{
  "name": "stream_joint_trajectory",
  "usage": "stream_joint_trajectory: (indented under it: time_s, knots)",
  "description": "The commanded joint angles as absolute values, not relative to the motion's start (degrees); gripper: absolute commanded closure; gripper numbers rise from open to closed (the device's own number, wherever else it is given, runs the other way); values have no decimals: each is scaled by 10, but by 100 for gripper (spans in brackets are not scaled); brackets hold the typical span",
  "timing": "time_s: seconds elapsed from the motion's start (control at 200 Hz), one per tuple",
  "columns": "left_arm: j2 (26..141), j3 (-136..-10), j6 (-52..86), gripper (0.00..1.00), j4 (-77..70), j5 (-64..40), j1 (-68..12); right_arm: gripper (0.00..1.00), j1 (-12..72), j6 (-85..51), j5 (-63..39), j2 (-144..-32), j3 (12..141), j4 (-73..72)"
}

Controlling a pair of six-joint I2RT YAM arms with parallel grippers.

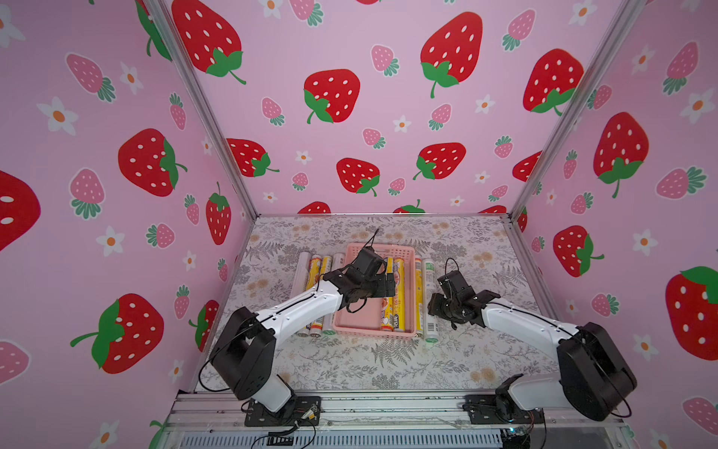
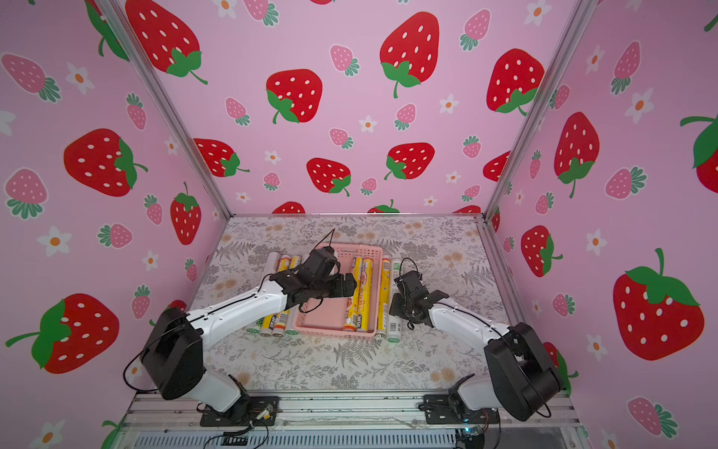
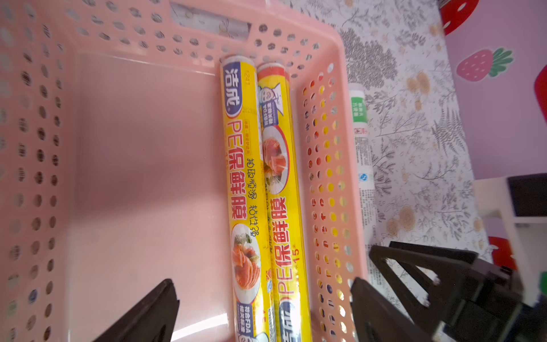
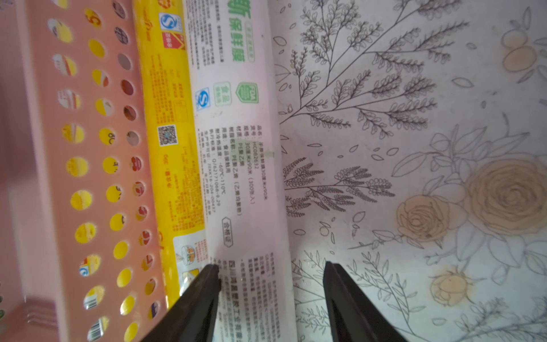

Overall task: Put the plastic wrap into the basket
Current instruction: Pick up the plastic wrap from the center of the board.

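Loading status: two rolls of plastic wrap lay in the pink basket [image 1: 369, 333] and six lay outside it.

Two yellow plastic wrap rolls [image 3: 242, 177] lay side by side on the basket floor, against the perforated side wall nearer the right arm and running parallel to it. Just outside that wall, a third yellow roll [image 4: 171, 118] lay along the basket, with a white green-print roll [image 4: 236, 177] touching its outer side. Four more rolls [image 1: 316, 268], two white and two yellow, lay in a row beside the opposite wall on the floral table cover [image 1: 388, 365]. The left gripper [image 3: 263, 281] hung over the basket interior with its jaws spread wide and nothing between them. The right gripper [image 4: 270, 265] straddled the white green-print roll, jaws partly apart: one finger was at the roll's edge, while the other stood clear of it.
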State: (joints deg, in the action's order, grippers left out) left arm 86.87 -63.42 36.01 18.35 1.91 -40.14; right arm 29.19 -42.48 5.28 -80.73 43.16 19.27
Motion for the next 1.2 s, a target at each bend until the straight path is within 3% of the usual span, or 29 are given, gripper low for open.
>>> stream_joint_trajectory:
  time_s: [0.0,0.475,0.68,0.74,0.895,1.196]
  knots:
    - [832,-596,361,3,207,66,-401,40,289,-415,76,-835,442,212]
    - [724,-544,384,2,260,99,-401,40,285,-447,108,-866,413,208]
    - [657,-502,399,1,258,97,-398,47,284,-458,119,-861,398,204]
    - [638,-495,401,1,262,95,-396,54,283,-461,126,-850,393,205]
    - [594,-489,402,0,272,89,-388,68,282,-450,119,-793,381,208]
    - [567,-507,385,0,236,16,-360,70,286,-439,124,-618,472,346]
